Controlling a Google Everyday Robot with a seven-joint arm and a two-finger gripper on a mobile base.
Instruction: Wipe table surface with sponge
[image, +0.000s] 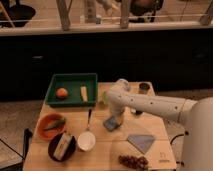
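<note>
Dim, warm light covers the table surface (107, 150); behind its far edge lies a dark band. The gripper (115, 120), mid-table, looks shadowed.

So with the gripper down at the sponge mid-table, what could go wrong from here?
The gripper sits over the sponge on the table surface.
1. The spoon and white bowl lie close beside the sponge; a stroke that way could knock them.
2. The blue cloth and grapes lie on the other side; a long stroke might drag them.
</note>
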